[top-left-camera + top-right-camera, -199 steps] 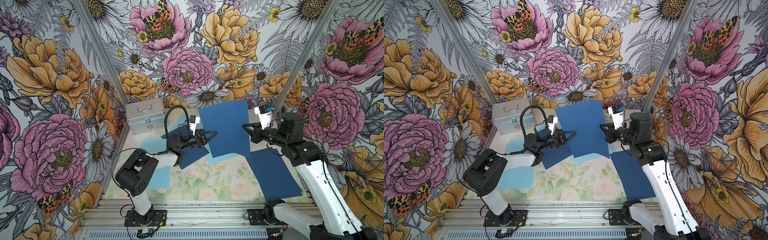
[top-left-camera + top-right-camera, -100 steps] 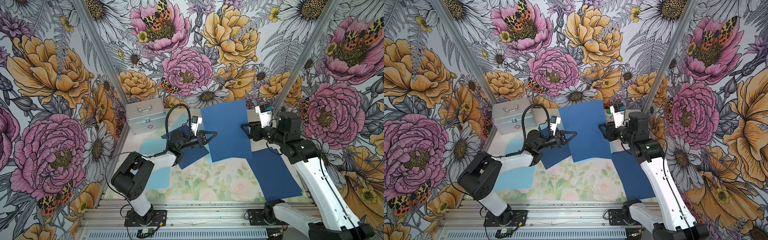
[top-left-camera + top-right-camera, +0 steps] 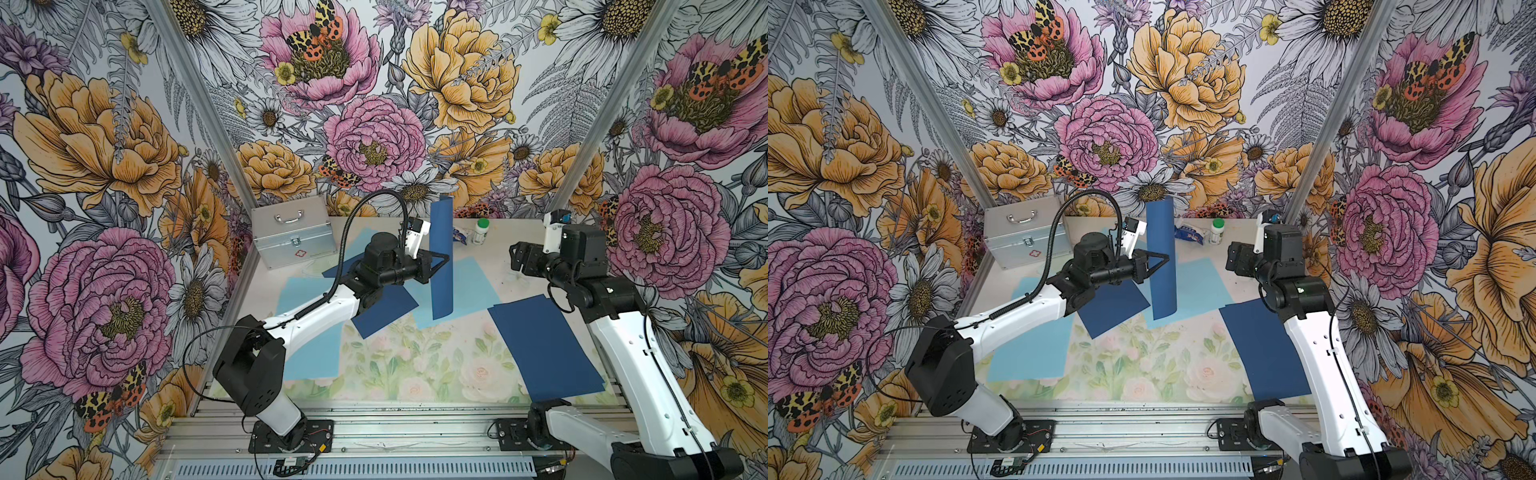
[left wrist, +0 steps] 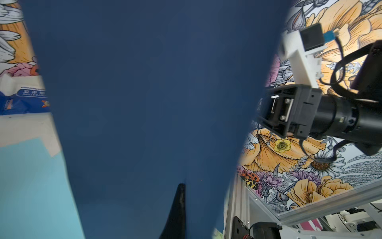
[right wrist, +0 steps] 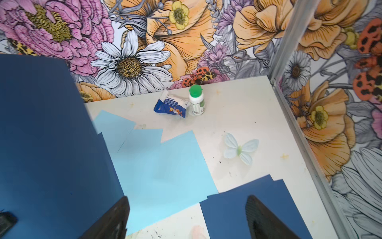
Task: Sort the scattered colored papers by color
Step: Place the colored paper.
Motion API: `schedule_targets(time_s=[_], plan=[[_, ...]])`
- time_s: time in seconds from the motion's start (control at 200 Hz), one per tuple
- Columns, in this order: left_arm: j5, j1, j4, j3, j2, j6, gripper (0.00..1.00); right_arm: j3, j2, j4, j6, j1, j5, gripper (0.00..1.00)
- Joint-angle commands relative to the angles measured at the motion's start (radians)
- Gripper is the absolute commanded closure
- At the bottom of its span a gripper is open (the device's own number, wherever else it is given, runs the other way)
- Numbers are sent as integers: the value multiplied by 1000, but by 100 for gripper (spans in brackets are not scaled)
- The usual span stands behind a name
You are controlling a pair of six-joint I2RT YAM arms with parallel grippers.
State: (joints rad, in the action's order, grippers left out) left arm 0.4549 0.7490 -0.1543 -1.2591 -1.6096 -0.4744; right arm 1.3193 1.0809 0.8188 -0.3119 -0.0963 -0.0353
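Turned edge-on since a second ago, the held navy sheet [image 3: 440,257] now stands nearly upright at the frame's centre in both top views, clamped by the left tool [image 3: 444,258] alone. At centre right, the right tool [image 3: 516,259] has let go and drawn back, its fingers [image 5: 266,219] standing wide apart with nothing between them. Light blue sheets [image 3: 473,286] lie flat just below and beside the hanging sheet; another navy sheet [image 3: 384,309] lies under the left arm, and more navy sheets [image 3: 544,345] lie at lower right. A silver case [image 3: 293,235], printed packet [image 3: 461,236] and green-capped bottle [image 3: 481,231] sit along the bench [image 3: 515,237] rear.
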Motion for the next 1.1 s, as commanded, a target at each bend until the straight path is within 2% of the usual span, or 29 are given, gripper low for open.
schedule_targets(time_s=[0.0,0.06,0.17,0.33,0.44,0.63,0.816,0.956,1.096], plan=[[-41,69,114,-98,-77,10,100,67,-53,52,-61,4,-4,11],[-3,107,93,-167,-130,-18,100,90,-86,60,-78,4,10,11],[131,158,-157,-222,-252,-167,100,132,-149,71,-89,5,2,11],[207,243,-398,-347,-402,-293,100,190,-222,84,-105,6,-6,10],[169,301,-600,-388,-487,-374,100,227,-231,113,-108,6,-5,10],[-4,329,-889,-558,-732,-743,100,178,-201,154,-129,8,-51,10],[-183,339,-799,-651,-870,-909,100,51,-160,154,-170,46,-54,9],[-303,348,-641,-601,-882,-1000,100,-27,-135,147,-193,104,-36,9],[-341,361,-468,-577,-907,-1084,100,-130,-133,106,-209,184,0,10]])
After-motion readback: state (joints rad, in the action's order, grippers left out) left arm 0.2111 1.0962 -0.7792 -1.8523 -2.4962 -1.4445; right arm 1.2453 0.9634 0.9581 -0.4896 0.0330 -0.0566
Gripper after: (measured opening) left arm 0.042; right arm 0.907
